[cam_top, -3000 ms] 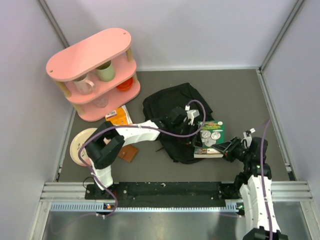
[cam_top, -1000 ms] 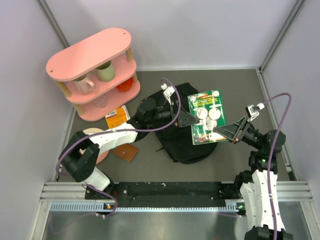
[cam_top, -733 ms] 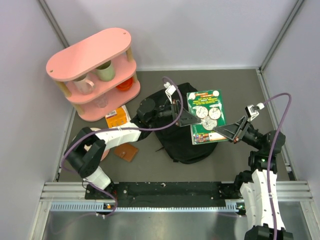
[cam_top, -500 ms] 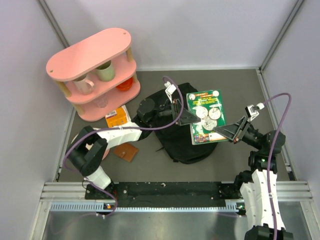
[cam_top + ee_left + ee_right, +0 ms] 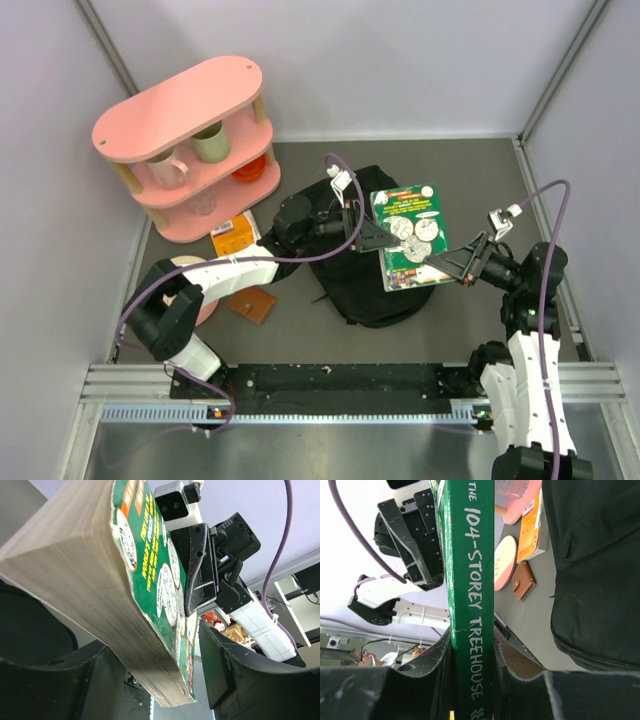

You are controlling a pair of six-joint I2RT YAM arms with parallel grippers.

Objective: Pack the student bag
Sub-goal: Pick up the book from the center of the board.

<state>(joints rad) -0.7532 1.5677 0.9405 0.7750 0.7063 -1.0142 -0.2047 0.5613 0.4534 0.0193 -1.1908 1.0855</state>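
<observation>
My right jaws clamp the near-right edge of the book [image 5: 408, 235], my left jaws stand released astride its left edge, and it hangs tilted above the bag [image 5: 350, 290], which lies slumped mid-table [image 5: 480, 180], right of the shelf [image 5: 190, 150].

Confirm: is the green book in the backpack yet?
Out. The book is held above the backpack by the right end effector, cover mostly visible.
</observation>
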